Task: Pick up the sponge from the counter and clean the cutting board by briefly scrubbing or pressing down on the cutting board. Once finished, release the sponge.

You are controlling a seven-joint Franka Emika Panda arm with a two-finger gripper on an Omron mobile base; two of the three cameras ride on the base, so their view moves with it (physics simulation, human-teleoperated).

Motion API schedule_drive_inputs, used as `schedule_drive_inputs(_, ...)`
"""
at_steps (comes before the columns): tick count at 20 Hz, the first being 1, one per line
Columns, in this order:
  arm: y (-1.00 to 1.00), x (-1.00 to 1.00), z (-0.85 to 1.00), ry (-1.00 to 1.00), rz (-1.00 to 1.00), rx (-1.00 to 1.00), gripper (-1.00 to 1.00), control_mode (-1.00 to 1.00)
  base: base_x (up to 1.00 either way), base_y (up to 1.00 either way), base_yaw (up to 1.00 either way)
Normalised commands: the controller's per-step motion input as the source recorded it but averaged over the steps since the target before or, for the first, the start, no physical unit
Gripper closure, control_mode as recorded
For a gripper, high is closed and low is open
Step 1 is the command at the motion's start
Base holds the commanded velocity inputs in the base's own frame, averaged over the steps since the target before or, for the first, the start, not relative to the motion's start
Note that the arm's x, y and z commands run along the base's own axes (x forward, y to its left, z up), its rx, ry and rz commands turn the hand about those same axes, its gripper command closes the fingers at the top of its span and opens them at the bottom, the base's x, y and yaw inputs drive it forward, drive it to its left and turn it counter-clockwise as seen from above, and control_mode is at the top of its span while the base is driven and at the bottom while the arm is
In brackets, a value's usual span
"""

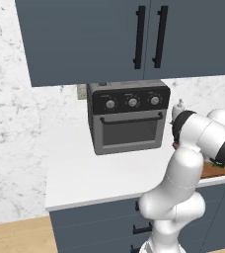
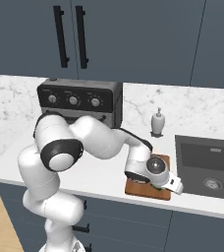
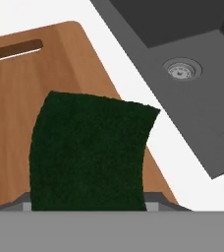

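Sponge: the sponge [image 3: 89,152], dark green scouring side up, sits over the cutting board [image 3: 20,98], between the fingers at the near edge of the hand view; a sliver of green shows under the hand [image 2: 158,186] in the right base view.
Fingers: clenched on the sponge from both sides; only their grey tips [image 3: 155,199] peek out past its lower corners.
Cutting board: reddish-brown wood with a slot handle, lying flat on the white tabletop [image 2: 99,172] just beside the sink [image 2: 207,165].
Arm: it rises from the base, folds forward at the elbow, and reaches low over the board with the wrist bent down, the hand close over the wood.
In the way: the forearm and wrist cover much of the board from both base views.
Around: a toaster oven [image 1: 128,117] stands at the back by the wall; a soap dispenser [image 2: 157,121] stands behind the board; dark cabinets hang above.
Sink contents: a round drain [image 3: 182,69] in the dark basin.
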Motion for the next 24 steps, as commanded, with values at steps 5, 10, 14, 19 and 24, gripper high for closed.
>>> schedule_drive_inputs(5, 0.0, 0.2, 0.0, 0.1, 0.0, 0.0, 1.0, -1.0, 0.0, 0.0, 0.0)
schedule_drive_inputs(10, 0.02, 0.69, 0.0, 0.04, 0.0, 0.0, 1.0, -1.0, 0.0, 0.0, 0.0)
schedule_drive_inputs(14, 0.01, 0.73, 0.0, 0.0, 0.0, 0.0, 1.0, -1.0, 0.0, 0.0, 0.0)
schedule_drive_inputs(19, 0.01, 0.43, 0.0, -0.01, 0.0, 0.0, 1.0, -1.0, 0.0, 0.0, 0.0)
schedule_drive_inputs(24, 0.0, 0.14, -0.02, -0.19, 0.0, 0.02, 1.0, -1.0, 0.0, 0.0, 0.0)
